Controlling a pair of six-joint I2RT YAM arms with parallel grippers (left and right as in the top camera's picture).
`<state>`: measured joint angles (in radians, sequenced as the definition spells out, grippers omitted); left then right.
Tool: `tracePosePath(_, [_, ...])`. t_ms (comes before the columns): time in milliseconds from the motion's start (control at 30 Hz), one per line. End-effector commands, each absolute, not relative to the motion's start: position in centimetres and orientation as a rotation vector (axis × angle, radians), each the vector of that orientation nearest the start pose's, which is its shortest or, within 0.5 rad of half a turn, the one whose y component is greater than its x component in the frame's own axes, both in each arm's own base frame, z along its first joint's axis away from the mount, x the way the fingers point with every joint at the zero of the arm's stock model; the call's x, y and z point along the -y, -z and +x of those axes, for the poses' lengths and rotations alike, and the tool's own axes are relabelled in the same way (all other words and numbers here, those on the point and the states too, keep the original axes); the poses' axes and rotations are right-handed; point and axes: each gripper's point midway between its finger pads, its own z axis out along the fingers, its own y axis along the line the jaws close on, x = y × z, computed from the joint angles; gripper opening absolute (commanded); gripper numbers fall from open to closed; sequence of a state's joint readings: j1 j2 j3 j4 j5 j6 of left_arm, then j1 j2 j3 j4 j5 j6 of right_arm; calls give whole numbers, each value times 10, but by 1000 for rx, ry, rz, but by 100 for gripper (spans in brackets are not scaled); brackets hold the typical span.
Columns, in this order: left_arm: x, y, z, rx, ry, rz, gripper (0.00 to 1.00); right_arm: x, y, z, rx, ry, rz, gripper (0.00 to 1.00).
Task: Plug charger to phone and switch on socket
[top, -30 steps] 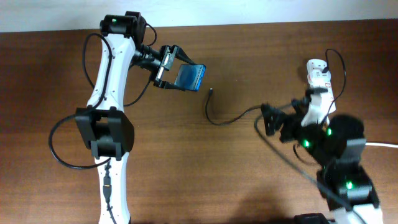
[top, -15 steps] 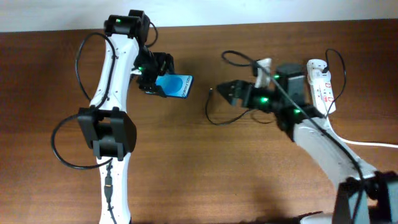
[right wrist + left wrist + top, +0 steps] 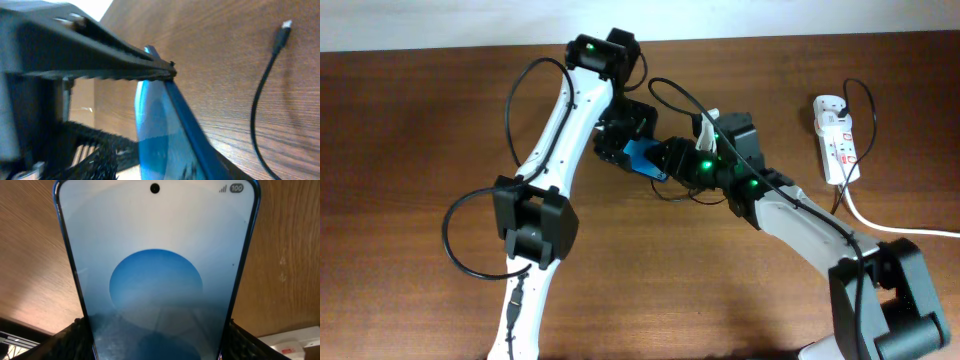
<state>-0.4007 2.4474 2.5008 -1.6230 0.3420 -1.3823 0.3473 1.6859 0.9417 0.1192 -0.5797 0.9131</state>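
The phone (image 3: 642,158), with a blue screen, is held off the table at the centre by my left gripper (image 3: 623,145). In the left wrist view the phone (image 3: 155,255) fills the frame, and the left gripper (image 3: 155,347) is shut on its lower sides. My right gripper (image 3: 672,162) is right beside the phone. In the right wrist view its fingers (image 3: 165,167) straddle the phone's edge (image 3: 170,135) with a gap, so it is open. The charger (image 3: 257,110) lies on the table with its plug (image 3: 284,26) free. The socket (image 3: 838,140) is at the far right.
The wooden table (image 3: 420,200) stretches wide to the left and front. A thick white cord (image 3: 880,225) runs from the socket to the right edge. Both arms meet at the middle, with black robot cables (image 3: 675,95) looping above them.
My left gripper has carried the phone to the right towards the centre. My right gripper has moved left and now has its fingers around the phone's end.
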Motion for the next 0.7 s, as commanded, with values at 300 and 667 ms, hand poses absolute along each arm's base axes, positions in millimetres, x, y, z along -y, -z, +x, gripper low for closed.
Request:
tracePosePath(300, [247, -129, 405, -2983, 415, -1548, 0, -244, -117, 397, -2387, -1200, 360, 37])
tracePosePath(667, [248, -130, 404, -2989, 427, -1552, 0, -244, -117, 397, -2385, -1202, 360, 4])
